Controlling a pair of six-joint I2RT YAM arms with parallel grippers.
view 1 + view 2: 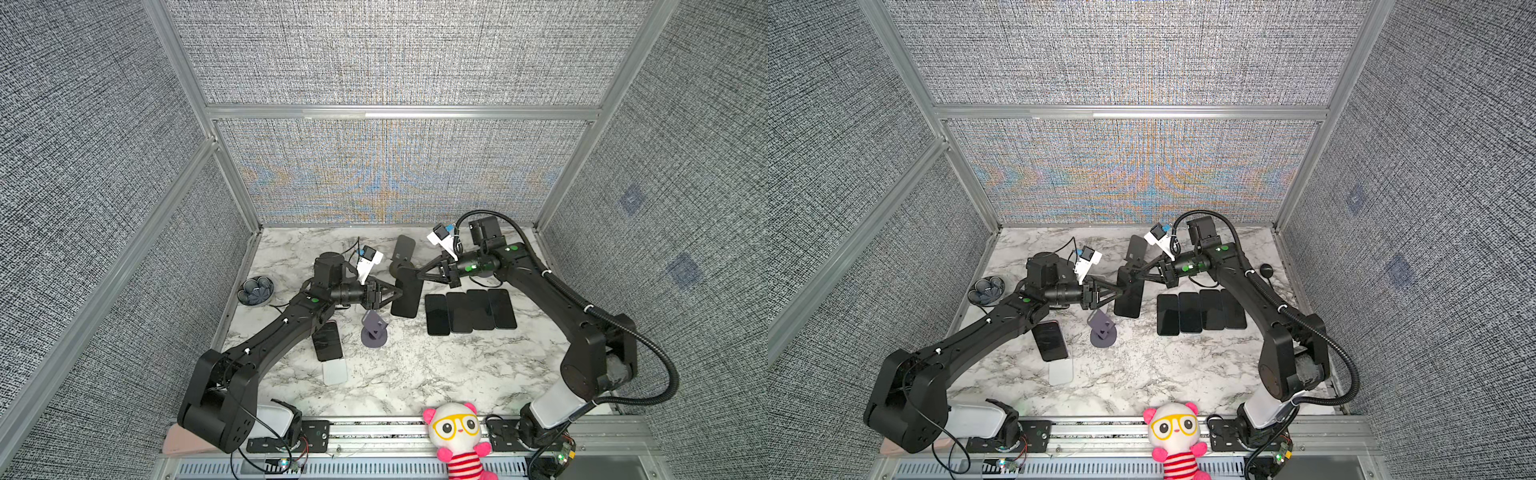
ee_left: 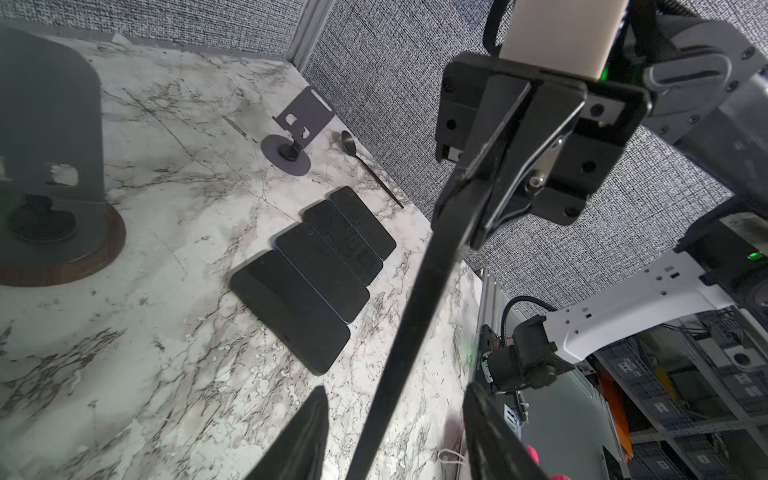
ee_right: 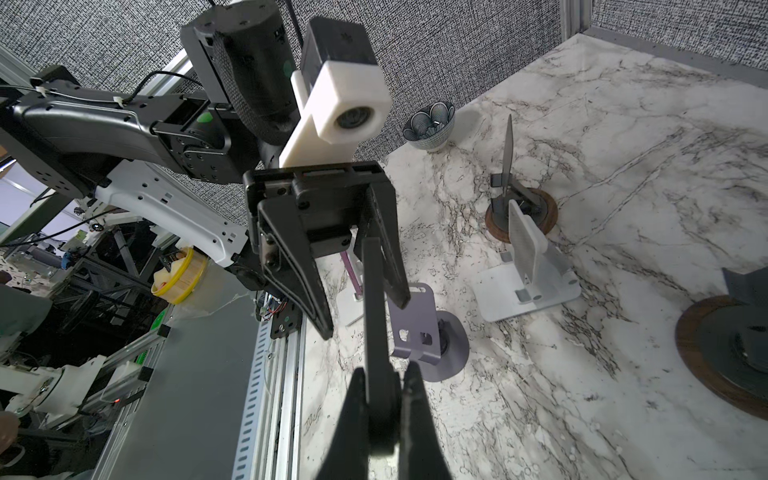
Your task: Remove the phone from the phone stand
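Up in the air over the marble table [image 1: 415, 374], mid-scene in both top views: phone [image 1: 406, 299] [image 1: 1128, 297], dark flat face toward the camera head, long axis running front to back. Clamped at its far end by the right gripper [image 1: 411, 275], fingers pressed on both faces. Clear in the right wrist view [image 3: 384, 395], phone edge-on between them. Straddled at its left side edge by the left gripper [image 1: 400, 293], jaws apart, a gap either side of the phone in the left wrist view [image 2: 395, 388]; contact with either finger not clear. Just behind the phone: phone stand [image 1: 404, 248], dark plate on a round wooden base, phone off it. Just in front of the left gripper, standing on the table: purple stand [image 1: 374, 330]. To the right, flat and side by side: four dark phones [image 1: 471, 311]. Partly under the left forearm, flat: another phone [image 1: 327, 343]. At the table's left edge: patterned bowl [image 1: 255, 291]. Near the right wall: spoon [image 2: 365, 162]. On the front rail: plush toy [image 1: 457, 436].
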